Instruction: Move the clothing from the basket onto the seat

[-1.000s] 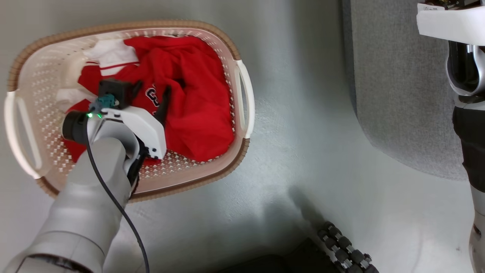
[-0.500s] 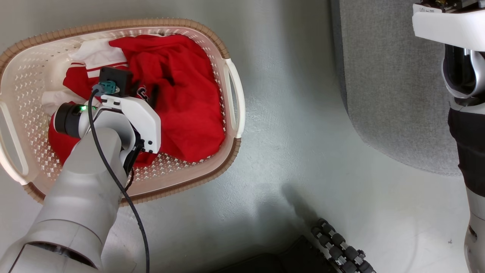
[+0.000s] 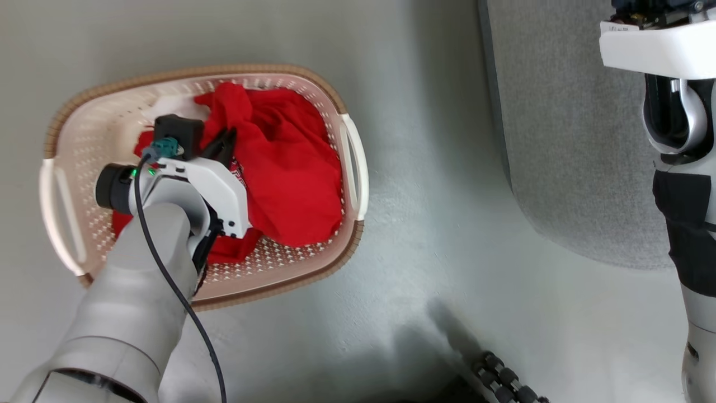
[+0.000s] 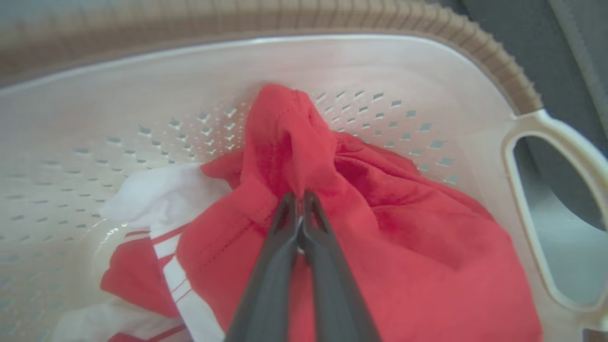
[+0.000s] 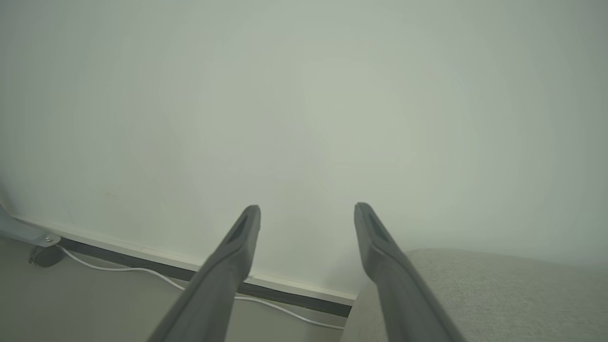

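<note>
Mostly red clothing [image 3: 296, 168] inside basket [image 3: 84, 134].

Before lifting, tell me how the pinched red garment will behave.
Probably floppy: the red garment tents at the shut left gripper and drapes below. Likely light: thin, creased fabric. It may drag along the white-trimmed garment, which it overlaps.

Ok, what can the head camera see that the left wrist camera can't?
Head view, not left wrist view: the left arm's pale forearm and the right arm off to the side. Left wrist view, not head view: red-and-white stripes on the cloth, and the stitching where the left gripper pinches a raised red fold. Both: the red clothing, the basket and one white handle.
</note>
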### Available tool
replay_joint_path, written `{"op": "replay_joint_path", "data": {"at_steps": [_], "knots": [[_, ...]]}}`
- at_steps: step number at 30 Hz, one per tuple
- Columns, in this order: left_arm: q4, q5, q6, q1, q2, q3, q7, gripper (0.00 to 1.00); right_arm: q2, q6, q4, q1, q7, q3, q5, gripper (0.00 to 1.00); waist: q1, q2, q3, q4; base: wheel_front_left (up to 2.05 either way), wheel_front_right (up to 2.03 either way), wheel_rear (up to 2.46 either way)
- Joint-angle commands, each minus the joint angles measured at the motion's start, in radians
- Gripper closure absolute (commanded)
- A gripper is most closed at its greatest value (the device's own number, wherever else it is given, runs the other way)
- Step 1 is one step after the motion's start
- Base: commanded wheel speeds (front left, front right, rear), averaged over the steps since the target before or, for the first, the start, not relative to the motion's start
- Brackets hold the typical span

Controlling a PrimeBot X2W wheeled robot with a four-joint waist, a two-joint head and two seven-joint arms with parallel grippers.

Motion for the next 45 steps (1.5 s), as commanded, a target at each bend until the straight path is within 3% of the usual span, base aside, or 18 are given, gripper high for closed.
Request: {"op": "replay_joint_path", "data": {"at_steps": [1,9,31,45], "knots": [[-0.014,-0.009,-0.004,0.038,0.013,0.013,-0.008,1.00,-0.002,0.004,-0.016,0.042,-0.006,-0.003,0.003,0.00,0.0000,0.0000,-0.040,0.029,0.00,0.00,0.00],[-0.160,-0.009,-0.006,0.116,0.009,0.050,-0.013,1.00,-0.024,0.004,0.038,0.090,-0.006,0.012,0.003,0.00,0.0000,0.0000,-0.187,0.097,0.00,0.00,0.00],[-0.692,0.166,-0.006,0.425,0.007,0.336,-0.014,1.00,-0.050,0.004,0.182,0.367,-0.006,0.037,0.022,0.00,0.0000,0.0000,-0.617,0.246,0.00,0.00,0.00],[-0.983,0.193,-0.007,0.352,0.041,0.279,-0.014,1.00,-0.028,0.004,0.210,0.493,-0.006,0.023,0.024,0.00,0.0000,0.0000,-0.712,0.294,0.00,0.00,0.00]]}}
